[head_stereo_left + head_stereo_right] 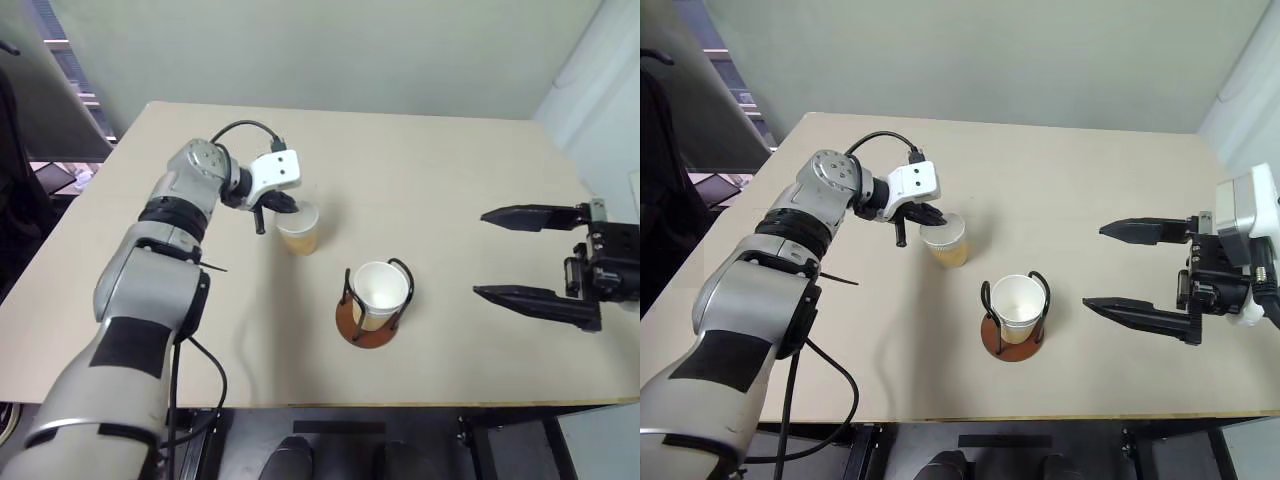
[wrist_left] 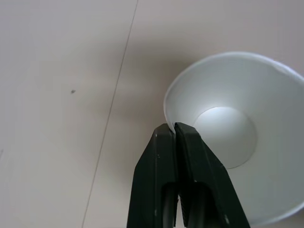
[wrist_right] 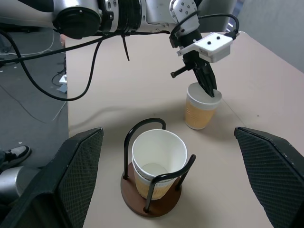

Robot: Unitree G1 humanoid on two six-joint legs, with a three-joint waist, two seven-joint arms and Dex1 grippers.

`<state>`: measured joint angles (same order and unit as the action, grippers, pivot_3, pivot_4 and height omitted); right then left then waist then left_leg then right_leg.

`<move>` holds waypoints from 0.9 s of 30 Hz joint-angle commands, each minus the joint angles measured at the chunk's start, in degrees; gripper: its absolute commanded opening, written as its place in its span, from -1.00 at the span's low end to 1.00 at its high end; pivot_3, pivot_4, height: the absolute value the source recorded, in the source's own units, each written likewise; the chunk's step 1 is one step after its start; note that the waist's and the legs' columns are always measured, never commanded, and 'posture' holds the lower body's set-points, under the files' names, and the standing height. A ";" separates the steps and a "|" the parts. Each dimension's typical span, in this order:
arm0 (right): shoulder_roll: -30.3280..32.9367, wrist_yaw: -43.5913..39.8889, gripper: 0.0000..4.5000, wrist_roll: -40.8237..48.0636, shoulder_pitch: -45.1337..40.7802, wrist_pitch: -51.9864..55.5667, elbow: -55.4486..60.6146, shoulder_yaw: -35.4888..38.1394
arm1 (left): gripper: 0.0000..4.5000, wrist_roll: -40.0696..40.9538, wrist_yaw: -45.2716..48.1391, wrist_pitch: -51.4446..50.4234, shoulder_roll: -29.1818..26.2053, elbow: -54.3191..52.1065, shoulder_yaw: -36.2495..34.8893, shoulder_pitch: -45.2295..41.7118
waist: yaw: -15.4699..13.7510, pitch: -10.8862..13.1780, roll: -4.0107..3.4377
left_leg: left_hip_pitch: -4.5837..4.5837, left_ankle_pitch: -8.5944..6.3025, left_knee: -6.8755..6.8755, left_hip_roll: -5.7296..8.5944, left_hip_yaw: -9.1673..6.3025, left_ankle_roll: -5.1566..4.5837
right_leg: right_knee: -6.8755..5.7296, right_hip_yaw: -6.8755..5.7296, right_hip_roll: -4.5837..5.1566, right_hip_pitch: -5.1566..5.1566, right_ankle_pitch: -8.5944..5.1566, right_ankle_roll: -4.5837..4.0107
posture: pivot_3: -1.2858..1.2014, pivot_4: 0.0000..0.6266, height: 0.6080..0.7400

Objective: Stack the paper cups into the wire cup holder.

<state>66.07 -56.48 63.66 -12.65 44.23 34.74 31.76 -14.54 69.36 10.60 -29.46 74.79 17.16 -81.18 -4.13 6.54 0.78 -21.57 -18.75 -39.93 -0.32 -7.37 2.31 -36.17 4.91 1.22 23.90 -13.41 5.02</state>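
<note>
L gripper (image 2: 175, 129) pinches rim of upright paper cup (image 1: 299, 230), mouth up; R gripper (image 1: 505, 255) spread wide.

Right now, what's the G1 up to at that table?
It is stacking paper cups into the wire cup holder, which already holds cups, at least two nested by the doubled rim in the right wrist view. The left end effector is shut on the rim of the loose cup, which stands upright on the table beside the holder. The right end effector hangs open off to the side, holding nothing.
</note>
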 commanded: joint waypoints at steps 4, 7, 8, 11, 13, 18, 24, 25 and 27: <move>1.27 -1.41 1.00 -0.90 -0.26 -0.62 -0.41 2.73 | -0.98 9.85 15.68 -0.03 0.26 -5.47 -8.64 -6.47 | -0.08 0.00 0.01 | -0.17 -0.02 -0.11 -0.09 -0.22 -0.08 | 0.01 -0.01 0.08 0.08 0.03 0.05 | 0.03 -0.52 1.00; 1.47 -2.23 1.00 -1.21 -0.47 -0.73 -0.77 2.65 | -0.98 15.75 22.56 -1.94 1.41 -10.90 -9.49 -7.14 | -0.10 -0.01 -0.02 | -0.27 -0.05 -0.14 -0.04 -0.24 -0.16 | 0.10 0.01 0.14 0.09 0.06 0.10 | 0.03 -0.52 1.00; 1.52 -2.33 1.00 -1.30 -0.61 -0.77 -0.87 2.56 | -0.98 19.29 23.01 -3.28 1.42 -14.47 -7.87 -6.64 | -0.08 0.00 -0.02 | -0.30 -0.05 -0.18 0.15 -0.13 -0.17 | 0.13 0.03 0.13 0.07 0.08 0.13 | 0.03 -0.52 1.00; 1.59 -2.23 1.00 -1.63 -1.14 -0.91 -1.08 2.00 | -0.98 29.70 23.14 -7.56 0.44 -25.44 -2.49 -4.70 | 0.02 0.00 -0.03 | -0.35 -0.07 -0.23 0.19 0.03 -0.22 | 0.13 0.09 0.24 0.09 0.14 0.24 | 0.03 -0.52 1.00; 1.57 -2.08 1.00 -1.86 -1.48 -0.90 -1.12 1.64 | -0.98 35.72 23.14 -10.01 -1.17 -31.59 1.10 -3.65 | -0.03 -0.02 -0.10 | -0.34 -0.08 -0.21 -0.06 -0.09 -0.26 | 0.10 0.12 0.41 0.10 0.18 0.31 | 0.03 -0.52 1.00; 1.66 -1.67 1.00 -2.19 -1.44 -0.33 -0.70 2.16 | -0.98 48.86 23.14 -12.46 -7.94 -47.33 13.95 -1.22 | 0.15 -0.05 -0.18 | -0.28 -0.08 -0.23 -0.03 -0.01 -0.30 | 0.12 0.16 0.41 0.12 0.21 0.36 | 0.03 -0.52 1.00; 1.53 -1.24 1.00 -2.13 -0.46 0.23 0.14 3.47 | -0.98 53.26 23.14 -9.40 -10.39 -48.32 21.85 -2.87 | 0.13 -0.06 -0.20 | -0.23 -0.02 -0.31 0.10 -0.11 -0.39 | 0.02 0.13 0.70 0.02 0.24 0.37 | 0.03 -0.52 1.00; 1.51 -1.20 1.00 -2.10 -0.18 0.32 0.28 3.88 | -0.98 53.55 23.14 -9.05 -10.24 -48.12 22.64 -3.18 | 0.13 -0.06 -0.20 | -0.23 -0.01 -0.30 0.16 -0.10 -0.40 | 0.02 0.06 0.77 0.02 0.24 0.37 | 0.03 -0.52 1.00; 1.52 -1.10 1.00 -1.91 0.20 0.50 0.52 4.53 | -0.98 53.42 23.14 -8.12 -9.81 -47.45 24.18 -3.72 | 0.12 -0.06 -0.20 | -0.26 0.00 -0.28 0.23 -0.11 -0.43 | 0.05 0.04 0.92 0.03 0.24 0.37 | 0.03 -0.52 1.00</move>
<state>66.62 -57.89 61.52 -12.29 44.73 34.42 33.29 37.54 90.71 1.06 -39.32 27.66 41.12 -82.46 -4.00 6.48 0.58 -21.85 -18.74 -40.20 -0.06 -7.47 1.87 -36.08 4.91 2.15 23.93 -13.18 5.39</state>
